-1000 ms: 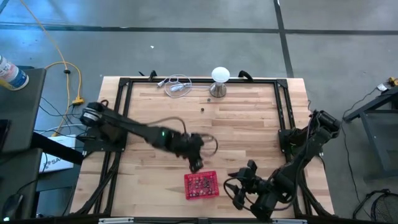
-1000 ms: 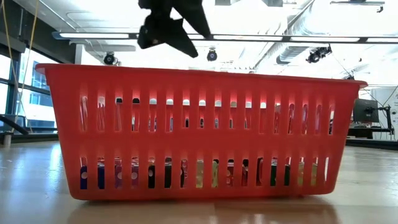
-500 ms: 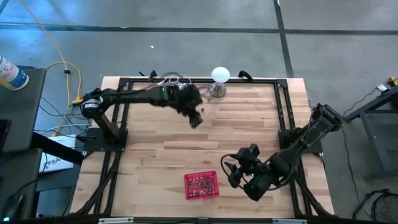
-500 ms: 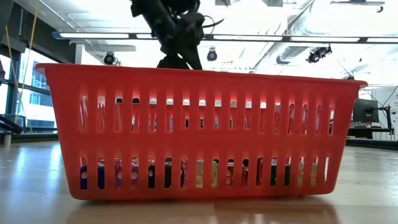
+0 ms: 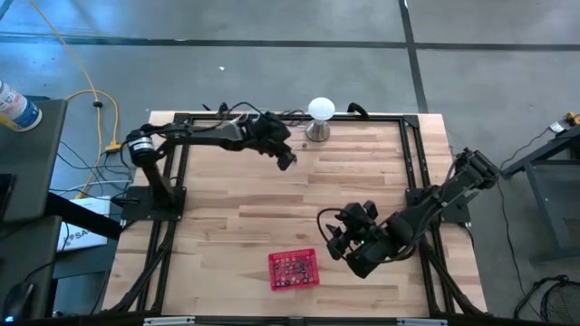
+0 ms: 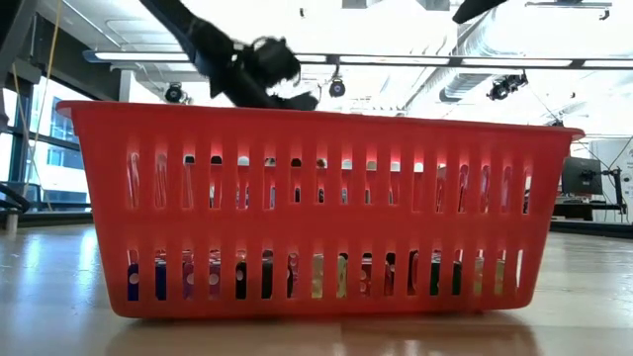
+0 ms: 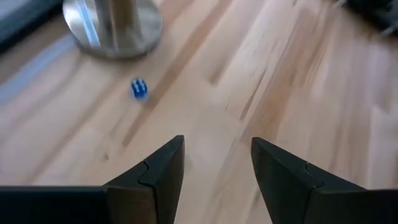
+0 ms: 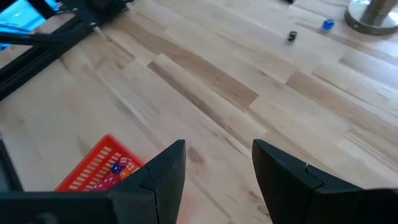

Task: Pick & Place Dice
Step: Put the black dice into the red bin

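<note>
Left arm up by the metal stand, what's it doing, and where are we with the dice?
The left gripper is at the far side of the table with its fingers open and empty, close to a loose blue die that lies beside the base of the metal stand. A dark die lies nearby on the wood. The red basket at the near edge already holds many dice. The right gripper hovers open and empty, to the right of the basket.

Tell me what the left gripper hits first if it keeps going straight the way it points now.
Probably bare table. The left gripper, open and empty, points past the blue die, which lies off to one side beside the metal stand. Depth is hard to judge.
</note>
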Robot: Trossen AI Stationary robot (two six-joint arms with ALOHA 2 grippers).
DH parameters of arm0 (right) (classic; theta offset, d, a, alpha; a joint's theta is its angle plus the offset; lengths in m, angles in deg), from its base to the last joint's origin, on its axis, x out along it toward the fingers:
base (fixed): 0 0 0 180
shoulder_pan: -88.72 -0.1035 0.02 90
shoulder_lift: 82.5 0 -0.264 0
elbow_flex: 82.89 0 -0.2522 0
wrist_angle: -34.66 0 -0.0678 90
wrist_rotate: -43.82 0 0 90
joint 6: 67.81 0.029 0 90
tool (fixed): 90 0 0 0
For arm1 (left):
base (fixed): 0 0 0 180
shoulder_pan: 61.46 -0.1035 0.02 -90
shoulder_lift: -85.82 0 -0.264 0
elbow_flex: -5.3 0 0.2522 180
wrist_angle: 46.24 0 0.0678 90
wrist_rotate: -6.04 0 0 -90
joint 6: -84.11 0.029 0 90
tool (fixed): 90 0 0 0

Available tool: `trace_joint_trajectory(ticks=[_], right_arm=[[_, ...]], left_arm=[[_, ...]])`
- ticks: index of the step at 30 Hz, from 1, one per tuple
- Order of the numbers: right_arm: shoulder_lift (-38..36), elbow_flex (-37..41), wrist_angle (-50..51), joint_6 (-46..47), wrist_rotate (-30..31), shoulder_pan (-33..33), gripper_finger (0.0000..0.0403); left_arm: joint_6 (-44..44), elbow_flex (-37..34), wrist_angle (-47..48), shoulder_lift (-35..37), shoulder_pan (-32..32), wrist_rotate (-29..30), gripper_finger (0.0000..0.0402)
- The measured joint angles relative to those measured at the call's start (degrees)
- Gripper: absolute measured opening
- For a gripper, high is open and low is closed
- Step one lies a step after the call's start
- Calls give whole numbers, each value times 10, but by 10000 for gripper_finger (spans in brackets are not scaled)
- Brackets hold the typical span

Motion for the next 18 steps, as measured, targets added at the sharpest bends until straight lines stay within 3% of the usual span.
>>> trace_joint_trajectory(ticks=[10, 18], right_arm=[[0, 0, 10, 12, -19, 41, 177], [0, 0, 10, 11, -27, 64, 177]], left_arm=[[74, -40, -179, -109, 23, 10, 179], [43, -40, -212, -129, 37, 117, 179]])
